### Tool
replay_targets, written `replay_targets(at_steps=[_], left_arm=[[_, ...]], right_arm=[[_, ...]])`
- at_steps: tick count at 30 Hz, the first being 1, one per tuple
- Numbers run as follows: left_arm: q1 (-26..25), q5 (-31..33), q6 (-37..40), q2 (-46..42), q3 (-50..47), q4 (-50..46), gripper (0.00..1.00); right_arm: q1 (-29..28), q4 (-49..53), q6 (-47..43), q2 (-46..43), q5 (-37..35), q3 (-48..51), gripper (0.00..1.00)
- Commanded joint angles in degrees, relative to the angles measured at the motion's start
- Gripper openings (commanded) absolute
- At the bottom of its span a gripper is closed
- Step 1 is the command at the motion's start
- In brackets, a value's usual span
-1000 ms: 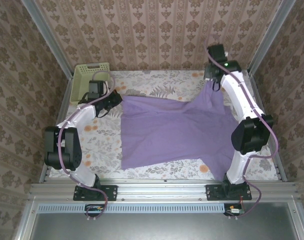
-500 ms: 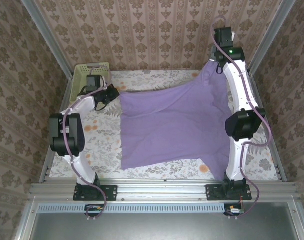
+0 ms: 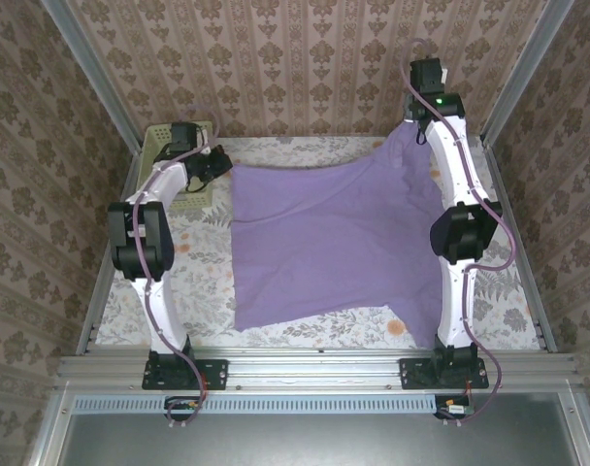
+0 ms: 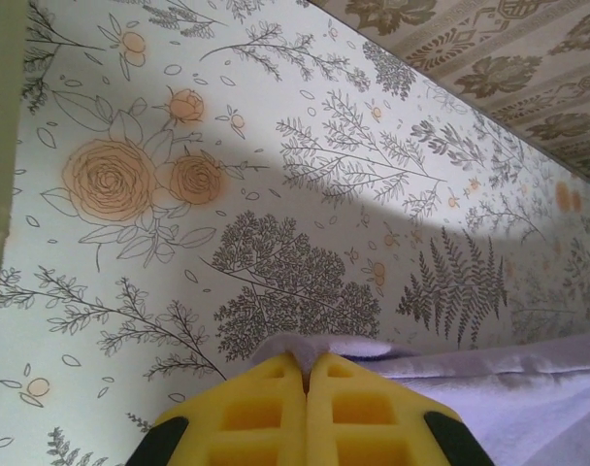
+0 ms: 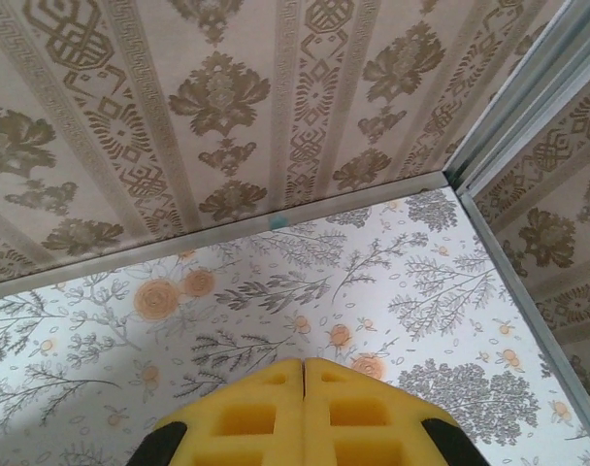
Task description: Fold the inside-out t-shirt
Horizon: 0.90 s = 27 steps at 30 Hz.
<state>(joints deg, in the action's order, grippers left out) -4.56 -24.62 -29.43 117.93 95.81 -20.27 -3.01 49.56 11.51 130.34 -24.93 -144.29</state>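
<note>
Your left gripper [image 4: 305,359], at 10 o'clock, is pinched shut on the t-shirt's [image 3: 334,233] edge. The t-shirt lies spread across the table's [image 3: 188,282] center. Your right gripper [image 5: 303,367], at 2 o'clock, is closed tightly on its corner.

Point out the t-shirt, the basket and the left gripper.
t-shirt [image 3: 334,243], top view, middle of the cloth.
basket [image 3: 159,136], top view, far-left rim corner.
left gripper [image 4: 305,361], left wrist view, between shut fingertips.

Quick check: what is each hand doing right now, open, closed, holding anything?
Left hand: closed, pinching an edge of the t-shirt.
Right hand: closed; the top view shows the t-shirt's far corner raised to it, so it is holding it.
</note>
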Motion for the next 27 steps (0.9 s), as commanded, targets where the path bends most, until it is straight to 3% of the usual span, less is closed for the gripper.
replay_targets(at_steps=[1,6,13,19,27], left_arm=[[0.6,3.3,3.4,0.2,3.6,-3.7,0.00],[0.9,3.3,5.9,1.8,9.2,-5.7,0.00],[0.7,2.2,6.8,5.3,15.2,-8.1,0.00],[0.4,2.7,6.8,4.3,13.7,-8.4,0.00],[0.6,2.1,6.3,0.1,9.0,-9.2,0.00]], right_arm=[[0.4,0.9,-0.6,-0.3,-1.3,-1.4,0.00],[0.5,-2.5,-1.7,-1.8,-0.4,0.8,0.00],[0.9,-1.8,-1.6,0.0,-0.5,-4.1,0.00],[0.9,0.9,-0.1,-0.7,1.4,-3.7,0.00],[0.6,1.2,4.6,-9.1,4.5,11.5,0.00]])
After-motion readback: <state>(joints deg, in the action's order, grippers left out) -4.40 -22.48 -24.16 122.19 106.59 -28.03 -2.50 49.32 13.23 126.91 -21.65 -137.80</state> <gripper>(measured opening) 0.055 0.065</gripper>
